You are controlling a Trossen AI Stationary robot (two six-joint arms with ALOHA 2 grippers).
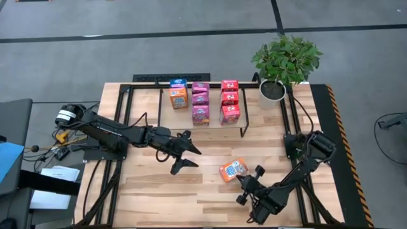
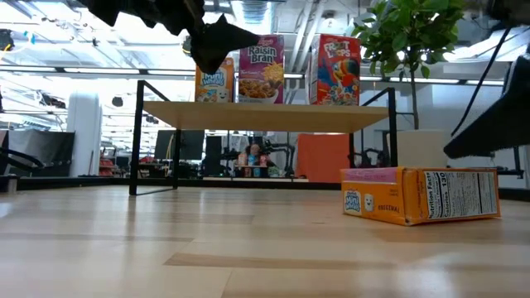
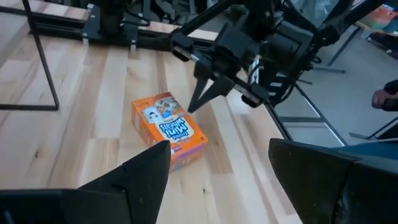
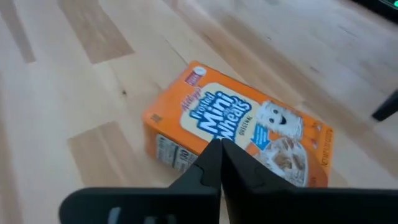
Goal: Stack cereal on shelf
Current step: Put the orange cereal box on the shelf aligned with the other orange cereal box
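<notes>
Orange-and-blue cardboard cereal box (image 1: pixel 233 170) lying flat on light wooden tabletop (image 1: pixel 152 191), at 6 o'clock from black-tube rack with wooden board (image 1: pixel 152 97). Right gripper (image 1: pixel 241 182) pressed closed just beside box; left gripper (image 1: pixel 189 156) spread wide at 9 o'clock.

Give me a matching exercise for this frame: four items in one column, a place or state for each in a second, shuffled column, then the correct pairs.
Items
1. loose orange box
2. magenta boxes
3. left gripper
4. right gripper

Places or states
A. fingers spread open above the bare tabletop
B. lying flat on the table, in front of the shelf
C. fingers closed together, right beside the fallen box
D. lined up on the shelf between an orange box and the red boxes

Pairs: 1-B, 2-D, 3-A, 4-C
</notes>
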